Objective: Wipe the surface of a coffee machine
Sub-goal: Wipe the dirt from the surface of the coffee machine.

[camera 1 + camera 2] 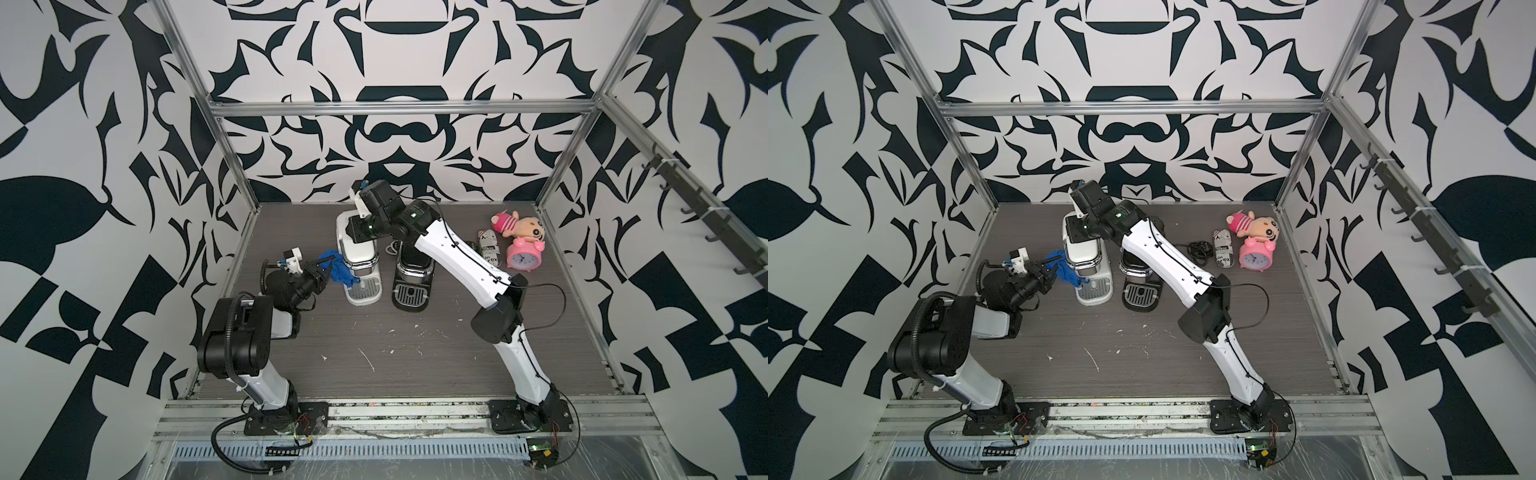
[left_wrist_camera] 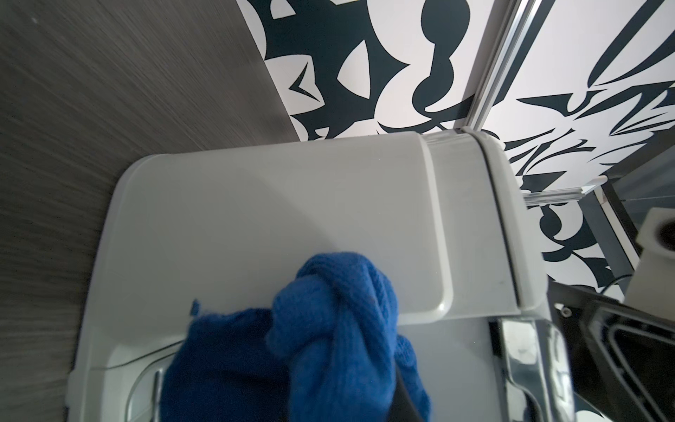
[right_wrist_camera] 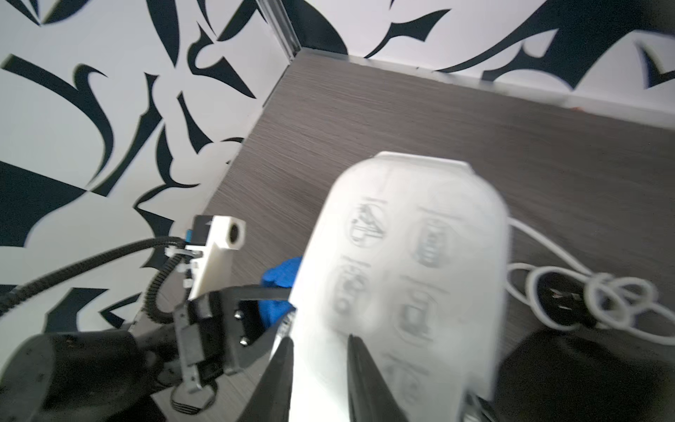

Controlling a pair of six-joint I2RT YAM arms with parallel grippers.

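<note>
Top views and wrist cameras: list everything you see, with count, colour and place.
white coffee machine: one, white and chrome, back centre of table
black coffee machine: one, black and chrome, beside the white one
blue cloth: one, blue, against the white machine's side
alarm clock: one, pink, back right
plush doll: one, pink and tan, behind the clock
printed cylinder: one, black-and-white, beside the clock
black cable: one, black, coiled beside the cylinder
white cable: one, white, coiled beside white machine
table: one, grey wood grain
left hand: one, black, shut on the cloth
right hand: one, black, open above white machine's top
</note>
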